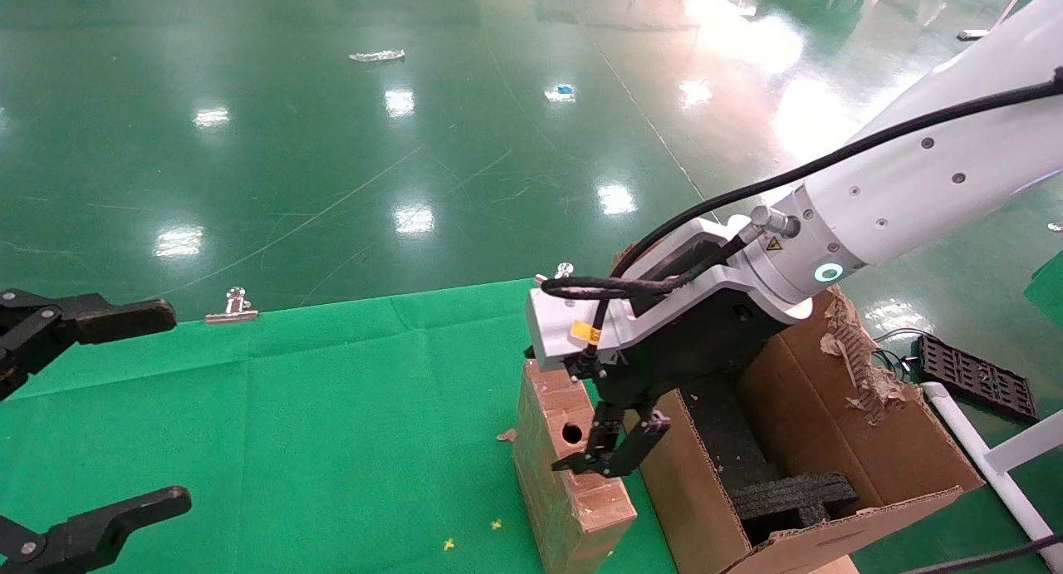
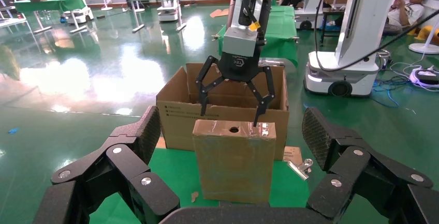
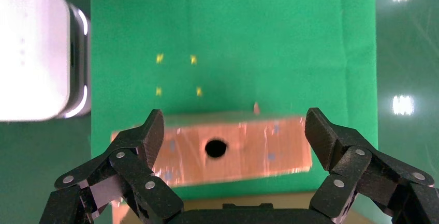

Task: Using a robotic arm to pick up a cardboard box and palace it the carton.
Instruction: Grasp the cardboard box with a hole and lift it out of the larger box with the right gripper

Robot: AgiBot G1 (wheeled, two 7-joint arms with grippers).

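Spread-open right pincer (image 1: 613,453) hovers over cardboard box (image 1: 565,466) beside carton (image 1: 839,441) holding black foam blocks (image 1: 789,495).

A bright green cloth (image 1: 332,408) is spread over the worktop, dotted with small yellow marks (image 1: 448,544). The small cardboard box (image 1: 565,466) is brown with a glossy taped top and a dark round hole. The large carton (image 1: 839,441) is a similar brown, with black foam (image 1: 793,495) seen inside. The robotic arm (image 1: 913,175) is glossy white, its cable black, its right end effector (image 1: 610,449) black beneath a pale grey camera housing tagged yellow. The floor (image 1: 332,142) is dark glossy green.
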